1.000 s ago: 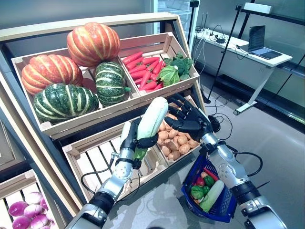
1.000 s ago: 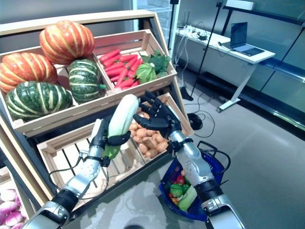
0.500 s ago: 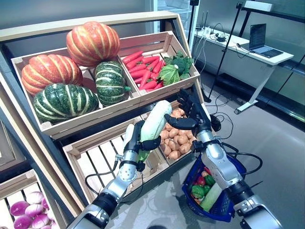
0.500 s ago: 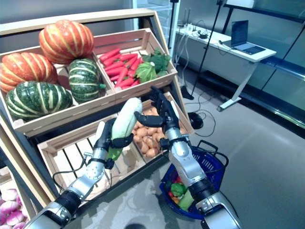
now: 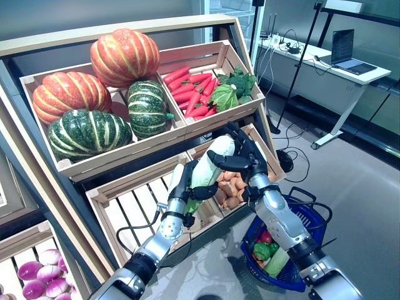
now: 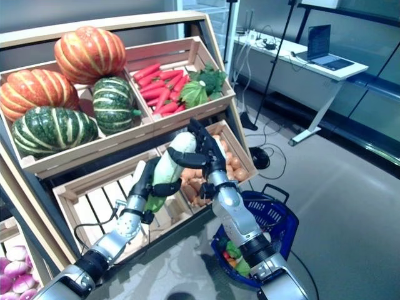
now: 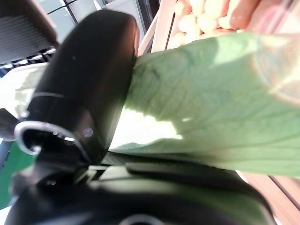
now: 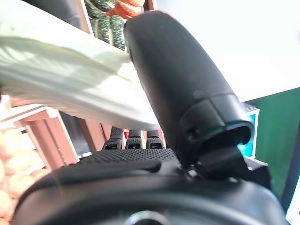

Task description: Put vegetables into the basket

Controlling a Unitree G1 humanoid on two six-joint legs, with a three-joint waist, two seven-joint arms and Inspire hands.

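Observation:
A long pale green-and-white vegetable (image 5: 211,164) is held up in front of the lower crates, tilted with its white end uppermost. My left hand (image 5: 185,189) is shut round its green lower part; in the left wrist view the thumb (image 7: 79,93) presses on the leaf (image 7: 211,103). My right hand (image 5: 247,164) is open round the upper end, thumb laid across the front and fingers behind it. The right wrist view shows that thumb (image 8: 178,84) against the vegetable (image 8: 56,79). A blue basket (image 5: 314,214) sits below my right forearm, holding red and green peppers and another pale vegetable.
The wooden stand holds orange and green pumpkins (image 5: 125,56), carrots (image 5: 190,94) and leafy greens (image 5: 228,90) on top, potatoes (image 5: 231,187) and an empty slatted crate (image 5: 134,209) below. Purple onions (image 5: 44,281) lie at the lower left. A desk (image 5: 337,69) with a laptop stands at the far right.
My right hand has moved in a little, still open, round the vegetable's upper end. The vegetable has tipped lower and to the right; the left hand keeps its hold.

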